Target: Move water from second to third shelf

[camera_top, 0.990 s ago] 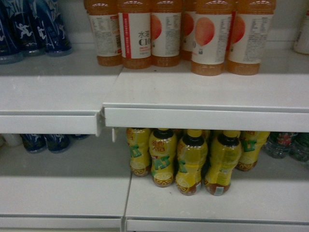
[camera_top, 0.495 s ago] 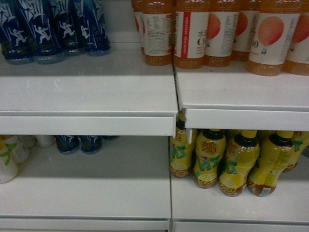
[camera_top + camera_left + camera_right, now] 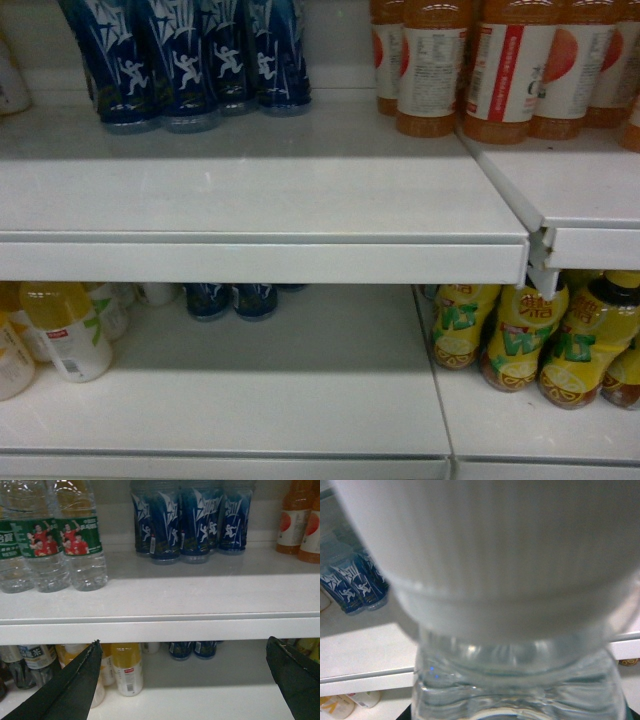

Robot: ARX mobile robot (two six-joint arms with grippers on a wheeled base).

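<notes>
Head view swung left within the last second, blue bottles (image 3: 190, 60) now upper centre; water (image 3: 80, 545) far left on shelf (image 3: 160, 625) above wide, empty left hand (image 3: 183, 641); another water bottle (image 3: 515, 680) against right wrist camera, right hand's grip impossible to tell, carry likely under way

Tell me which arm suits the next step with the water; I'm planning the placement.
Right, probably: a clear water bottle fills its wrist view, cap against the lens, apparently already carried. The left claw is open and empty, facing the shelf edge.
</notes>
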